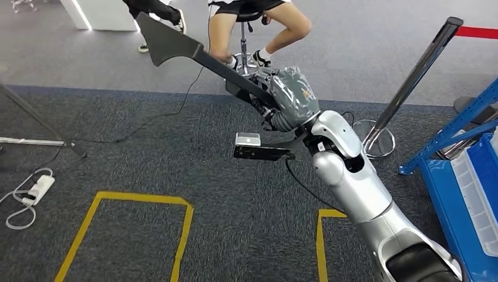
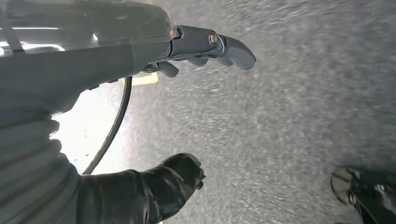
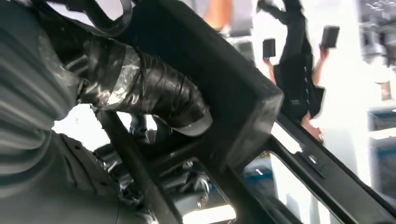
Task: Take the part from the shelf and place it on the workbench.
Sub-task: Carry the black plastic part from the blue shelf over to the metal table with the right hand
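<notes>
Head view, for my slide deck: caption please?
Right robot hand carries a long black part over grey carpet.

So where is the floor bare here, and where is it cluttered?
Bare carpet lies inside the yellow tape outline and between it and the right hand holding the black part. Crowded: blue shelf, stanchion base, power strip.

Grey carpet (image 1: 235, 235) with yellow tape outlines (image 1: 126, 226), a blue rack (image 1: 464, 123), perhaps shelving.

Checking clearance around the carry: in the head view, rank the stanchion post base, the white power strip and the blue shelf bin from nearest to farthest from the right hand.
1. Stanchion post base: on the floor just right of the right hand, which holds the black part.
2. Blue shelf bin: lower right.
3. White power strip: far left on the carpet.
</notes>
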Motion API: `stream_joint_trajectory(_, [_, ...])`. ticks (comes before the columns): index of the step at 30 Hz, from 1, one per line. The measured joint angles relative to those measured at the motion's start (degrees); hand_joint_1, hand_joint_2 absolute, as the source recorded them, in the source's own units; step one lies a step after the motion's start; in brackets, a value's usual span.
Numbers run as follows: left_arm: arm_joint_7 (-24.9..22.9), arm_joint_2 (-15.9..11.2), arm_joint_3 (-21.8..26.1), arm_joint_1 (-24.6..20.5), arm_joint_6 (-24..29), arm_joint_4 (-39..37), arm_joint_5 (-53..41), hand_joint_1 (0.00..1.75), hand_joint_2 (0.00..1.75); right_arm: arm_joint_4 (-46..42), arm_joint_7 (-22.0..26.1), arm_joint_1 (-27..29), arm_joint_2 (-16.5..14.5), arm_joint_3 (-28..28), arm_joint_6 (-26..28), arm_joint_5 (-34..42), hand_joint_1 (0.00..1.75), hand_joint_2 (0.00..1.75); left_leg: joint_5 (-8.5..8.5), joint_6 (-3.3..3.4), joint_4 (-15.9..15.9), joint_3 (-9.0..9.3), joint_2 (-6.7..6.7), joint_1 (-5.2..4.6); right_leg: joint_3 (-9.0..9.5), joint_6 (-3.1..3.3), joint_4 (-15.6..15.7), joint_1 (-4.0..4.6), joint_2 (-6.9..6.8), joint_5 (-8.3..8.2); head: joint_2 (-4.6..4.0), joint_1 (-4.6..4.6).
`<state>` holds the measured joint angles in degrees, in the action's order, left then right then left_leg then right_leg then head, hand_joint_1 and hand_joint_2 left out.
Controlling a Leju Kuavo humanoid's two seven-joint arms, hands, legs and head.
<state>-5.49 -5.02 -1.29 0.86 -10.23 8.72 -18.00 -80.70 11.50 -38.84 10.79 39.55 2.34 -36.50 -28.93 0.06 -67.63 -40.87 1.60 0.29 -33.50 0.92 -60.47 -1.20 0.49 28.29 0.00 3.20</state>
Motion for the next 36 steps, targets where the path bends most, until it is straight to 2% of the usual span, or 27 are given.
stream_joint_trajectory(2, [-0.2,0.1,0.0,-0.1,-0.2,0.0,0.0,0.0,1.75,0.0,0.0,-0.1,0.0,0.0,-0.1,0.0,1.75,1.75,-2.66,-0.29,-6.7,-2.99,-1.08,0.28,-0.07,0.12,0.0,0.28,-1.59,-0.01,0.0,-0.02])
stream_joint_trajectory(3, [-0.3,0.2,0.0,-0.1,-0.4,0.0,0.0,0.0,1.75,0.0,0.0,-0.1,0.0,0.0,-0.1,0.0,1.75,1.75,-2.71,-0.29,-7.9,-3.43,-1.2,0.35,-0.09,0.13,0.0,0.38,-2.36,0.01,0.0,-0.02])
stream_joint_trajectory(4, [-0.4,0.3,0.0,-0.1,-0.6,0.0,0.0,0.0,1.75,0.0,0.0,-0.1,0.0,0.0,-0.2,0.0,1.75,1.75,-1.72,-0.21,-6.8,-2.72,-1.31,0.37,-0.07,0.14,0.0,0.45,-3.1,0.06,0.0,-0.02])
stream_joint_trajectory(5, [-0.4,0.3,0.0,-0.1,-0.7,0.0,0.0,0.0,1.75,0.0,0.0,-0.2,0.0,0.0,-0.2,0.0,1.75,1.75,0.04,-0.02,-3.6,-0.93,-1.73,0.32,0.03,0.11,0.0,0.5,-3.81,0.15,0.0,-0.02])
stream_joint_trajectory(7, [-0.5,0.3,0.0,-0.1,-0.8,0.0,0.0,0.0,1.75,-0.2,0.0,-0.3,0.0,-0.1,-0.2,0.0,1.75,1.75,2.81,0.5,4.3,3.33,-3.96,-0.33,0.26,-0.04,0.1,0.62,-5.08,0.36,0.0,-0.02])
stream_joint_trajectory(9, [-0.5,0.3,0.0,-0.2,-0.8,0.0,0.0,0.0,1.75,-0.4,0.0,-0.4,0.0,-0.1,-0.3,0.0,1.75,1.75,3.32,1.08,8.0,5.17,-5.47,-1.2,0.34,-0.36,0.2,0.75,-6.21,0.46,0.0,-0.01])
stream_joint_trajectory(11, [-0.5,0.3,0.0,-0.1,-0.8,0.0,-0.1,0.0,1.75,-0.4,0.0,-0.5,0.0,-0.1,-0.3,0.0,1.75,1.75,3.47,1.66,8.8,5.39,-4.58,-1.49,0.52,-0.88,0.4,0.78,-7.39,0.56,0.0,0.0])
stream_joint_trajectory(12, [-0.5,0.3,0.0,-0.1,-0.8,0.0,-0.1,0.0,1.75,-0.4,0.0,-0.5,0.0,-0.2,-0.3,0.0,1.75,1.75,3.71,1.91,9.3,5.65,-3.96,-1.43,0.59,-1.15,0.2,0.66,-7.07,0.86,0.0,0.02])
stream_joint_trajectory(14, [-0.5,0.3,0.0,0.0,-0.8,0.0,-0.1,0.0,1.75,-0.5,0.0,-0.6,0.0,-0.2,-0.3,0.0,1.75,1.75,4.23,2.58,10.2,6.26,-2.87,-1.1,-0.62,-1.46,-2.7,0.52,-4.35,2.9,0.0,0.06])
stream_joint_trajectory(15, [-0.5,0.3,0.0,0.0,-0.8,0.0,-0.1,0.0,1.75,-0.6,0.0,-0.6,0.0,-0.2,-0.3,0.0,1.75,1.75,4.34,2.79,10.4,6.33,-2.32,-1.04,-2.14,-1.44,-5.9,0.41,-2.45,4.5,0.0,0.09])
stream_joint_trajectory(16, [-0.5,0.3,0.0,-0.1,-0.8,0.0,-0.1,0.0,1.75,-0.6,0.0,-0.6,0.1,-0.2,-0.3,0.0,1.75,1.75,4.38,2.98,10.4,6.31,-1.68,-1.01,-4.15,-1.4,-9.8,0.44,-1.26,6.12,0.0,0.1])
stream_joint_trajectory(17, [-0.5,0.3,0.0,-0.2,-0.8,0.0,-0.1,0.0,1.75,-0.5,0.0,-0.5,0.1,-0.2,-0.3,0.0,1.75,1.75,4.36,3.07,10.3,6.28,-0.91,-1.03,-6.0,-1.41,-13.3,0.46,-0.7,7.12,0.0,0.11])
stream_joint_trajectory(18, [-0.5,0.3,0.0,-0.3,-0.8,0.0,-0.1,0.0,1.75,-0.5,0.0,-0.3,0.2,-0.2,-0.3,0.0,1.75,1.75,4.31,3.12,10.2,6.25,-0.07,-1.04,-7.23,-1.43,-15.3,0.45,-0.51,7.16,0.0,0.11])
stream_joint_trajectory(19, [-0.4,0.4,0.0,-0.3,-0.8,0.0,-0.1,0.0,1.75,-0.5,0.0,-0.3,0.2,-0.2,-0.3,0.1,1.75,1.75,4.22,3.13,10.0,6.24,0.79,-1.04,-7.5,-1.42,-15.1,0.44,-0.45,6.09,0.0,0.11])
stream_joint_trajectory(20, [-0.4,0.4,0.0,-0.2,-0.8,0.0,-0.1,0.0,1.75,-0.5,0.0,-0.3,0.2,-0.2,-0.3,0.1,1.75,1.75,4.07,3.09,9.7,6.24,1.63,-1.02,-6.66,-1.38,-12.7,0.41,-0.32,4.04,0.0,0.11])
stream_joint_trajectory(21, [-0.4,0.4,0.0,-0.2,-0.8,0.0,-0.1,0.0,1.75,-0.5,0.0,-0.3,0.2,-0.2,-0.3,0.1,1.75,1.75,3.83,2.99,9.3,6.22,2.43,-0.98,-5.2,-1.3,-9.0,0.35,0.24,1.71,0.0,0.11])
stream_joint_trajectory(23, [-0.3,0.5,0.0,-0.2,-0.8,0.0,-0.1,0.0,1.75,-0.5,0.0,-0.4,0.2,-0.2,-0.3,0.1,1.75,1.75,3.4,2.58,8.4,5.68,3.84,-0.97,-2.53,-1.15,-2.7,0.16,2.38,-0.77,0.0,0.08])
stream_joint_trajectory(25, [-0.3,0.5,0.0,-0.1,-0.8,0.0,-0.1,0.0,1.75,-0.4,0.0,-0.4,0.3,-0.2,-0.3,0.1,1.75,1.75,3.38,2.02,8.0,4.92,5.02,-0.73,-1.7,-1.0,-0.9,0.19,3.39,-0.58,0.0,0.05])
stream_joint_trajectory(26, [-0.3,0.5,0.0,0.0,-0.8,0.0,-0.1,0.0,1.75,-0.5,0.0,-0.4,0.3,-0.3,-0.3,0.1,1.75,1.75,3.5,1.74,8.0,4.7,5.68,-0.6,-1.52,-0.8,-0.5,0.17,2.86,-0.59,0.0,0.07])
stream_joint_trajectory(27, [-0.2,0.6,0.0,0.2,-0.8,0.0,-0.1,0.0,1.75,-0.5,0.0,-0.5,0.2,-0.3,-0.3,0.1,1.75,1.75,3.46,1.48,8.1,4.59,5.69,-0.53,-1.3,-0.54,-0.1,0.16,2.21,-0.67,0.0,0.07])
stream_joint_trajectory(28, [-0.2,0.6,0.0,0.3,-0.7,0.0,-0.1,0.0,1.75,-0.5,0.0,-0.5,0.2,-0.3,-0.4,0.2,1.75,1.75,3.15,1.18,7.6,4.38,4.9,-0.63,-0.94,-0.25,0.3,0.08,1.56,-0.74,0.0,-0.01])
stream_joint_trajectory(30, [0.0,0.7,0.0,0.2,-0.7,0.0,-0.1,0.0,1.75,-0.7,0.0,-0.7,0.2,-0.3,-0.4,0.2,1.75,1.75,1.09,0.58,3.5,2.47,1.6,-0.59,-0.04,0.22,1.0,0.0,0.15,-0.71,0.0,-0.18])
stream_joint_trajectory(31, [0.1,0.7,0.0,0.1,-0.7,0.0,-0.1,0.0,1.75,-0.7,0.0,-0.7,0.2,-0.3,-0.4,0.2,1.75,1.75,-0.35,0.23,-0.1,0.64,0.12,-0.46,0.31,0.34,1.1,0.06,-0.57,-0.52,0.0,-0.25])
stream_joint_trajectory(33, [0.2,0.8,0.0,0.1,-0.7,0.0,-0.1,0.0,1.75,-0.8,0.0,-0.7,0.2,-0.3,-0.5,0.2,1.75,1.75,-1.99,-0.27,-6.4,-3.05,-1.03,0.04,0.86,0.38,1.2,0.14,-2.12,0.01,0.0,-0.25])
stream_joint_trajectory(34, [0.2,0.8,0.0,0.1,-0.7,0.0,-0.1,0.0,1.75,-0.8,0.0,-0.7,0.2,-0.3,-0.5,0.2,1.75,1.75,-1.44,-0.42,-7.1,-3.79,-1.2,0.25,1.16,0.31,1.2,0.15,-2.86,0.34,0.0,-0.26])
stream_joint_trajectory(35, [0.2,0.9,0.0,0.2,-0.8,0.0,-0.1,0.0,1.75,-0.8,0.0,-0.6,0.2,-0.3,-0.5,0.2,1.75,1.75,0.18,-0.47,-5.4,-3.3,-1.42,0.4,1.57,0.19,1.2,0.16,-3.56,0.71,0.0,-0.26])
stream_joint_trajectory(36, [0.2,0.9,0.0,0.2,-0.8,0.0,-0.1,0.0,1.75,-0.8,0.0,-0.7,0.2,-0.3,-0.6,0.2,1.75,1.75,2.48,-0.43,-1.9,-1.79,-1.91,0.49,2.07,0.03,1.2,0.17,-4.23,1.14,0.0,-0.26])
